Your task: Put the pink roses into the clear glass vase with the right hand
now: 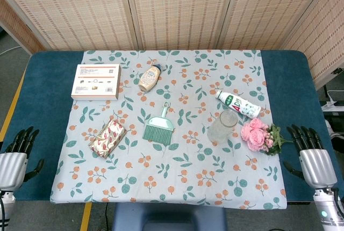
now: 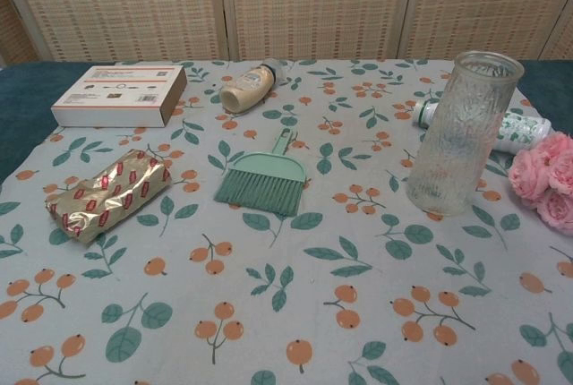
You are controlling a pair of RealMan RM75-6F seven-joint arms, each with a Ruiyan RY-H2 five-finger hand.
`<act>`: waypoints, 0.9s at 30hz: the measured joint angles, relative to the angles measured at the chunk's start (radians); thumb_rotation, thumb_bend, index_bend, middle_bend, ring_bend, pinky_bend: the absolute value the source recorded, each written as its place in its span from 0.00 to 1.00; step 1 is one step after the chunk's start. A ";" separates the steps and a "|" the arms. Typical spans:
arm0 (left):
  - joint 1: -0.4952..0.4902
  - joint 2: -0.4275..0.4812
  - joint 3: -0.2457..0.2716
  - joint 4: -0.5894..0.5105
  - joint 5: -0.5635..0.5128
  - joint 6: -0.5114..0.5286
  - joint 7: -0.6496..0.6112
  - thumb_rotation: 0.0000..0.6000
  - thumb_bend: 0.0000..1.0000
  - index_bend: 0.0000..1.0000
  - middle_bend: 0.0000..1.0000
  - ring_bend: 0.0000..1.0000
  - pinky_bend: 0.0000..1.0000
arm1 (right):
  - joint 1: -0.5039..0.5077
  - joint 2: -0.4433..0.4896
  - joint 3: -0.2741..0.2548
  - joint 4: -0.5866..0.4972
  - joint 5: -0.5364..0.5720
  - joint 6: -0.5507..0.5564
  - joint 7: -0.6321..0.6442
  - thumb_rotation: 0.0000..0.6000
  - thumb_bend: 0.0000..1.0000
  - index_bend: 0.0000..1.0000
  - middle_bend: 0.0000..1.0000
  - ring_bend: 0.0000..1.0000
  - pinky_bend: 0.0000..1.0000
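Observation:
The pink roses lie on the floral cloth at the right, blooms toward the vase and green leaves toward the table edge; the chest view shows their blooms at its right border. The clear glass vase stands upright and empty just left of the roses, and rises tall in the chest view. My right hand hovers over the table's right edge, fingers apart and holding nothing, a short way right of the roses. My left hand hovers over the left edge, also open and empty.
A white bottle lies behind the vase. A green hand brush lies mid-table, a gold and red packet to its left, a white box at back left, and a beige bottle behind the brush.

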 measured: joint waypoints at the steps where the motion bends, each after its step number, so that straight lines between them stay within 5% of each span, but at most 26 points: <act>1: -0.002 0.000 0.002 0.002 0.002 -0.005 -0.003 1.00 0.36 0.00 0.00 0.00 0.29 | 0.000 0.001 0.000 0.000 -0.001 0.001 0.000 1.00 0.12 0.00 0.03 0.00 0.03; 9: -0.010 -0.003 0.009 0.001 0.010 -0.016 0.000 1.00 0.35 0.00 0.00 0.00 0.29 | 0.000 0.007 0.000 -0.002 0.013 -0.012 -0.002 1.00 0.12 0.00 0.08 0.04 0.08; 11: -0.012 -0.004 0.010 0.003 0.016 -0.015 -0.001 1.00 0.36 0.00 0.00 0.00 0.29 | 0.002 0.007 0.007 -0.005 0.032 -0.017 -0.019 1.00 0.12 0.01 0.22 0.22 0.23; 13: -0.013 -0.005 0.013 0.007 0.023 -0.014 -0.005 1.00 0.36 0.00 0.00 0.00 0.29 | 0.005 0.002 0.017 -0.001 0.045 -0.018 -0.048 1.00 0.10 0.04 0.43 0.49 0.48; 16: -0.013 -0.004 0.016 0.010 0.034 -0.010 -0.018 1.00 0.36 0.00 0.00 0.00 0.29 | 0.013 -0.012 0.026 0.015 0.065 -0.031 -0.093 1.00 0.04 0.06 0.58 0.69 0.69; 27: 0.001 0.002 0.006 0.011 0.025 0.024 -0.057 1.00 0.36 0.00 0.00 0.00 0.29 | 0.112 -0.048 0.047 0.155 0.147 -0.235 -0.156 1.00 0.00 0.19 0.70 0.89 0.92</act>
